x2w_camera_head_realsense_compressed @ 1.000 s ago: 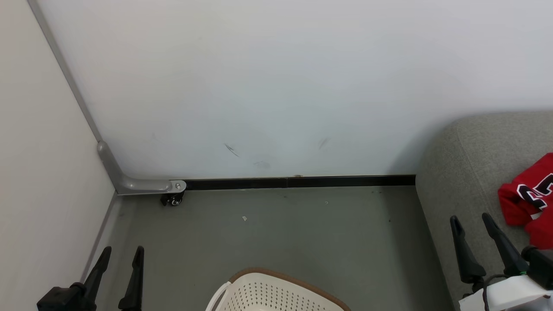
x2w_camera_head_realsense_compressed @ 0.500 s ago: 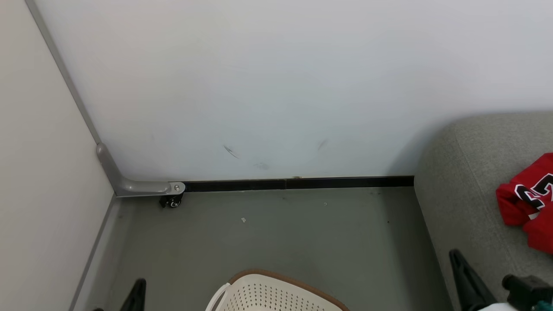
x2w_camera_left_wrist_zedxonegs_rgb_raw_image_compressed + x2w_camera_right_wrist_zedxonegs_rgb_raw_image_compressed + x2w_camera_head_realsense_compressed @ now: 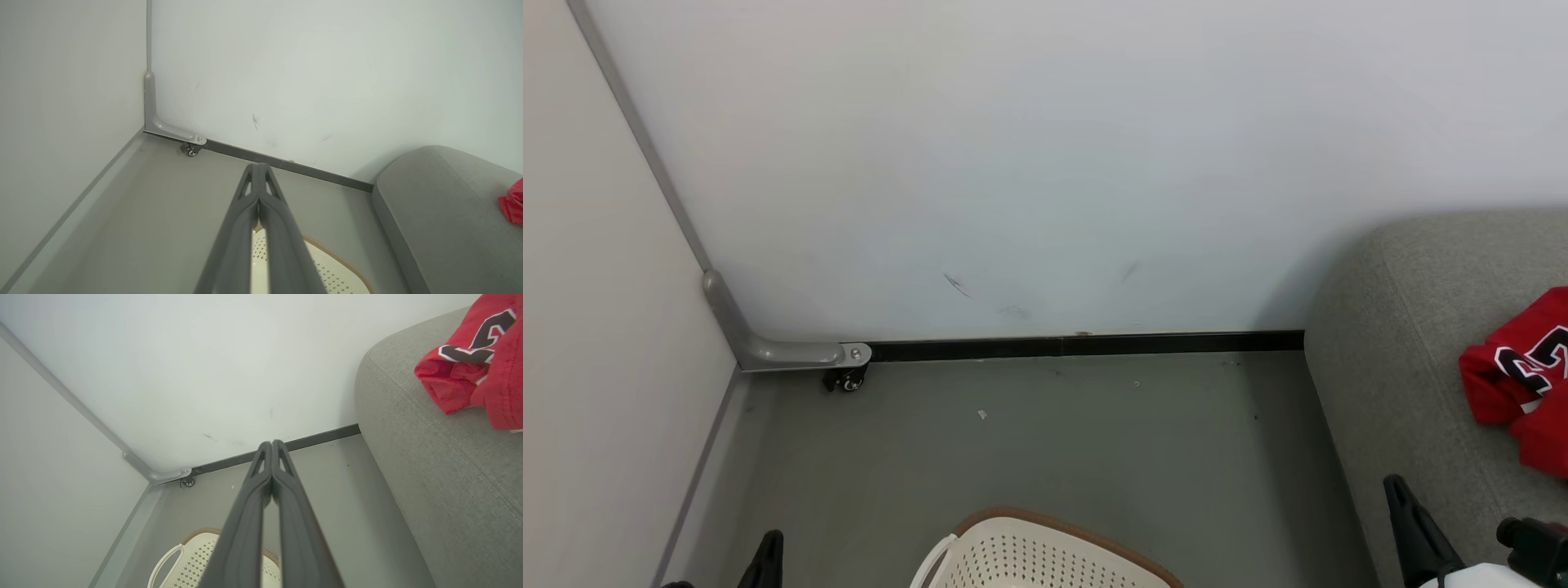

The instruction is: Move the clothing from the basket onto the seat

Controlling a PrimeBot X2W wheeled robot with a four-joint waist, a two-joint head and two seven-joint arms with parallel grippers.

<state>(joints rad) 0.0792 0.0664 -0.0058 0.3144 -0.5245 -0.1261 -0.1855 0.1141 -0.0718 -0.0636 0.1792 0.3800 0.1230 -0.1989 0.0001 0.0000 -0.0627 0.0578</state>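
Red clothing with a black, white-edged number lies bunched on the grey sofa seat, at the right edge of the head view. It shows again in the right wrist view as red clothing on the sofa. The cream basket with its brown rim stands on the floor at bottom centre; the part of its inside that shows holds nothing. My left gripper is shut on nothing left of the basket. My right gripper is shut on nothing beside the sofa's edge.
White walls meet in a corner at the left, where a grey metal bracket with a small caster sits on the floor. A black skirting strip runs along the far wall. Grey floor lies between basket, wall and sofa.
Both grippers have sunk toward the bottom edge of the head view. Their fingers stood apart a second ago and are now together. Clothing and basket have stayed put.
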